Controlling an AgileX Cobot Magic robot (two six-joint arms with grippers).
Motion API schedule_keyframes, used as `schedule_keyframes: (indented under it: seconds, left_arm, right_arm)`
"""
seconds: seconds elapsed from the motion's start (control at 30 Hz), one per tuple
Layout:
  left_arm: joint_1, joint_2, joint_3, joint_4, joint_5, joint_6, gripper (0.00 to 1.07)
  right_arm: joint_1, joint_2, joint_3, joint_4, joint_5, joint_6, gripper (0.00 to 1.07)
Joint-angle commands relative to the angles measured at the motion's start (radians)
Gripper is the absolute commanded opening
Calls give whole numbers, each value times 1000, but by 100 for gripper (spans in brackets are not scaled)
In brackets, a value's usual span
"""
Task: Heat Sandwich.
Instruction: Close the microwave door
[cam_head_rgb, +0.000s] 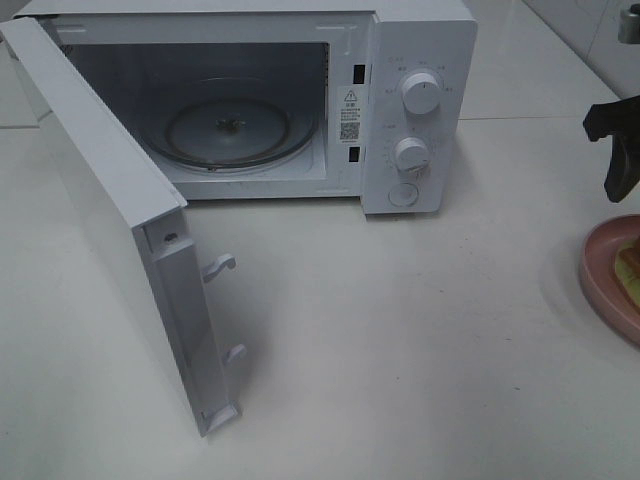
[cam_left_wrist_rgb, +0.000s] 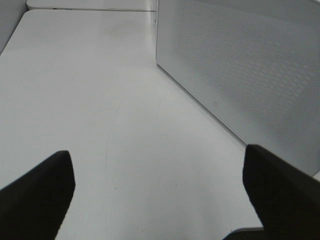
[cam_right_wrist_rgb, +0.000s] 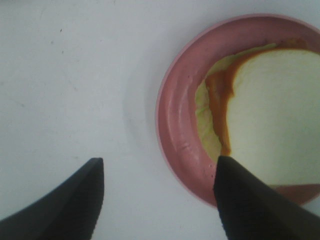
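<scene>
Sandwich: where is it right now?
The sandwich sits on the pink plate at the table's far right edge in the high view, right of the open microwave, under the right gripper.

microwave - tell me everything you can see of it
The microwave is a white box that looks like painted metal and stands on the white table. Its door is swung wide open to the left, with two latch hooks showing on its edge. Inside, a round glass turntable lies bare. Two round knobs and a button sit on the right-hand panel. Nothing touches it.

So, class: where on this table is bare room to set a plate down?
Bare tabletop lies between the open microwave door and the pink plate, in front of the microwave. Crowded: the right edge, where the right gripper hangs above the plate.
</scene>
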Motion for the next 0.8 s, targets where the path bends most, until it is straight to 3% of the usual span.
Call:
schedule_keyframes:
  seconds: [0.03, 0.3, 0.8]
  left_arm:
    - [-5, -17, 1, -6, -15, -3, 84]
    - [-5, -17, 1, -6, -15, -3, 84]
    - [-5, -17, 1, -6, -15, -3, 84]
  right_arm:
    - [-5, -34, -12, 39, 98, -33, 64]
    - [-2, -207, 6, 77, 194, -45, 64]
    - [-2, -652, 317, 79, 202, -54, 64]
